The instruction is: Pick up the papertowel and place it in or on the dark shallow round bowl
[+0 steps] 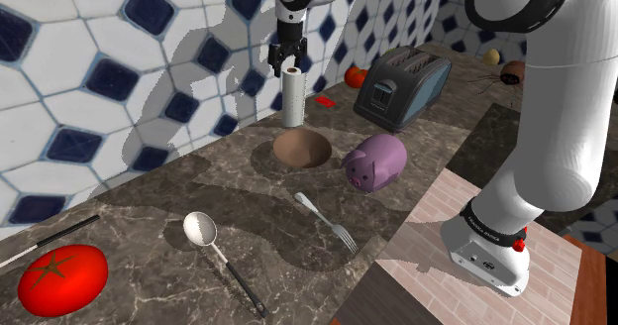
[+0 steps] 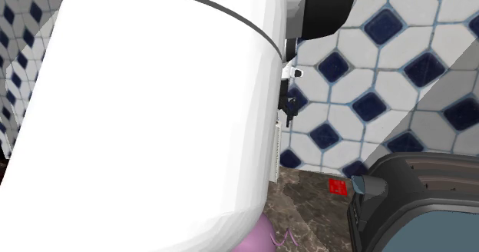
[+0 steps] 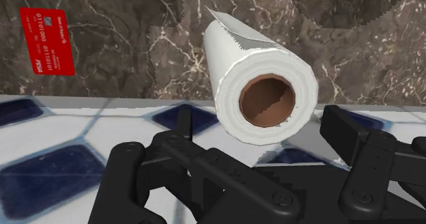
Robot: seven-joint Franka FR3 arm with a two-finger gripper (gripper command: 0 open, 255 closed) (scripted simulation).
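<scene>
Dark veined marble forms the table (image 1: 198,189), backed by a wall (image 1: 89,75) of white tiles with blue diamonds. My end effector (image 1: 288,67) points straight down close to that wall, directly over the roll (image 1: 292,97), a white paper towel roll that stands upright. In the wrist view my end effector (image 3: 261,113) is released. Its two fingers (image 3: 341,127) stand wide apart, one on each side of the top end of the roll (image 3: 263,86), where the brown cardboard core shows. A sliver of wall tile is visible between each finger and the paper, so I am not clasping it. The roll is just behind the bowl (image 1: 302,150), on its wall side and not in it; whether the two touch I cannot tell. The bowl is brown, shallow and round, and sits on the table out from the wall. A red card (image 1: 324,101) lies flat near the roll, toward the shoulder view's right, and the wrist view shows the card (image 3: 46,41) well apart from the paper. A pink pig (image 1: 376,162) stands just beside the bowl on the shoulder view's right, with a dark toaster (image 1: 401,87) behind it. Nearer the camera lie a fork (image 1: 327,221) and a spoon (image 1: 201,229), and a large red tomato (image 1: 61,278) sits at the lower left. In the second exterior view my white arm (image 2: 153,120) looms in front, with the toaster (image 2: 414,204) at the lower right and the card (image 2: 336,186) by the wall.
</scene>
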